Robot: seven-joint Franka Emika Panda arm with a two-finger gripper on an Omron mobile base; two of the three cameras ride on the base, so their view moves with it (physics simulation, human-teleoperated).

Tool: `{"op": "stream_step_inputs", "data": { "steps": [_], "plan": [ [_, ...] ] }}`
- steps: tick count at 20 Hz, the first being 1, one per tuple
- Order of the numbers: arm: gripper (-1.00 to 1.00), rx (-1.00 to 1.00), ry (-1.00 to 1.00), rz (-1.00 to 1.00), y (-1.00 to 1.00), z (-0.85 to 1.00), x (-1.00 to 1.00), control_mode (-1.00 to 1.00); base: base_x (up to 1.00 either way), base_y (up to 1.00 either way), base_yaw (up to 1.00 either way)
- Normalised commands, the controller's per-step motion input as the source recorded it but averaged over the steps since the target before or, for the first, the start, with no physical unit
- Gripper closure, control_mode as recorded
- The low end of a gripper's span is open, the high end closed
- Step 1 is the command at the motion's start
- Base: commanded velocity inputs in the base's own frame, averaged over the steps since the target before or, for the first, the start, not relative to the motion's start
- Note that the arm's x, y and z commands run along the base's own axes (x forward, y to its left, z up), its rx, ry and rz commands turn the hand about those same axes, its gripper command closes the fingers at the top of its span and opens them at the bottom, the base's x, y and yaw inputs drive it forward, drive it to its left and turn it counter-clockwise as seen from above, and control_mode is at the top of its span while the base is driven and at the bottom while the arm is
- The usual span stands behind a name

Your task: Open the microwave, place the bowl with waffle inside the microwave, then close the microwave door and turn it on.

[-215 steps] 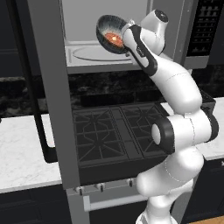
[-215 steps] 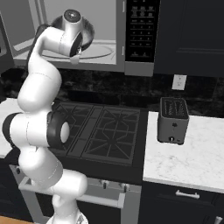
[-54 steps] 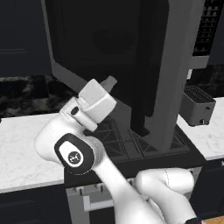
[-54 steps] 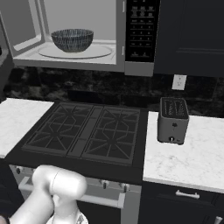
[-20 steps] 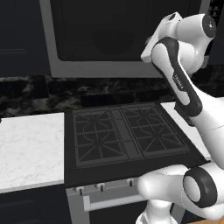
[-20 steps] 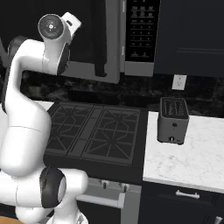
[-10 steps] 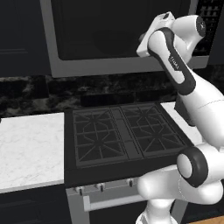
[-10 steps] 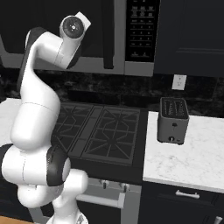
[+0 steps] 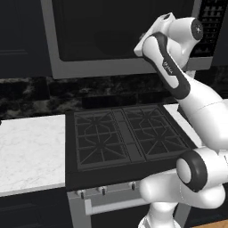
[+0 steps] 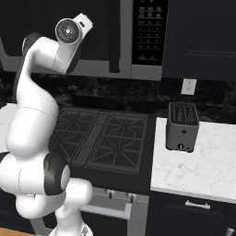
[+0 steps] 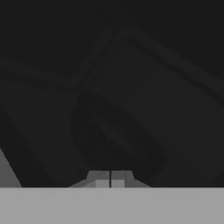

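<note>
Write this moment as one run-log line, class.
microwave door: shut | bowl: faintly visible behind glass | tool: shut, empty, at door | button panel: untouched

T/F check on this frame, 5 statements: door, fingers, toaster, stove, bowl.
1. The microwave door is shut against the microwave. True.
2. The fingers are spread wide. False: they are pressed together, holding nothing.
3. The toaster stands on the white counter right of the stove. True.
4. A pot sits on a stove burner. False: the grates are bare.
5. The bowl sits on the counter beside the stove. False: the hand view shows it dimly through the dark door glass.
</note>
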Motion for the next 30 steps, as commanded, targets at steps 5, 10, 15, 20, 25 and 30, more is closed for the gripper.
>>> {"op": "stream_step_inputs", "data": {
  "steps": [5, 10, 15, 20, 25, 30],
  "plan": [
    [1.00, 0.00, 0.09, 0.00, 0.00, 0.30, -0.52, -1.00, 0.00, 0.00, 0.00],
    [1.00, 0.01, 0.00, 0.00, -0.03, 0.04, -1.00, -1.00, 0.00, 0.00, 0.00],
    [1.00, 0.11, -0.02, -0.04, -0.25, 0.00, -1.00, -1.00, 0.00, 0.00, 0.00],
    [1.00, 0.32, 0.05, -0.12, -0.67, 0.00, -0.97, -1.00, 0.00, 0.00, 0.00],
    [1.00, 0.50, 0.04, -0.13, -0.93, 0.00, -0.34, -1.00, 0.00, 0.00, 0.00],
    [1.00, 0.71, 0.29, -0.15, -1.00, -0.17, 0.00, -1.00, 0.00, 0.00, 0.00]
  ]
}}
